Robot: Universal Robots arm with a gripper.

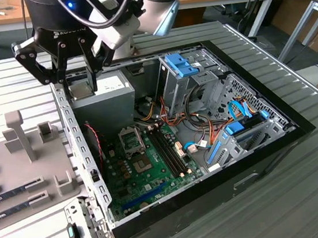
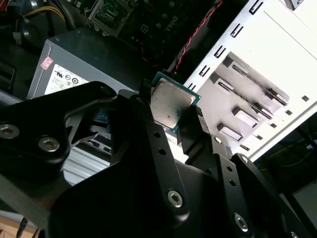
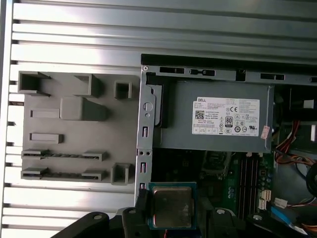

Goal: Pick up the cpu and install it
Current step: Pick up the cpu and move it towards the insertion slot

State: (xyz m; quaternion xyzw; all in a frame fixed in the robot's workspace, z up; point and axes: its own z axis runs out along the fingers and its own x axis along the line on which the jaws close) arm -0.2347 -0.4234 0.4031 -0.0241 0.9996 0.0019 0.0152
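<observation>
The cpu (image 2: 170, 104), a small square chip with a silver top and a thin green rim, is clamped between the black fingers of my gripper (image 2: 171, 116), which is shut on it. In the first wrist view the cpu (image 3: 172, 206) hangs over the case's left wall, in front of the power supply (image 3: 218, 124). In the exterior view my gripper (image 1: 79, 85) holds the cpu (image 1: 81, 89) above the case's back left corner. The motherboard (image 1: 148, 172) lies below, with its open socket (image 1: 131, 141) toward the exterior view's right of the gripper.
The open computer case (image 1: 255, 148) holds drive cages, blue brackets and loose cables on the exterior view's right. Memory slots (image 1: 166, 150) run beside the socket. A grey fixture tray (image 1: 19, 165) with slots and blocks lies outside the case on the ribbed table.
</observation>
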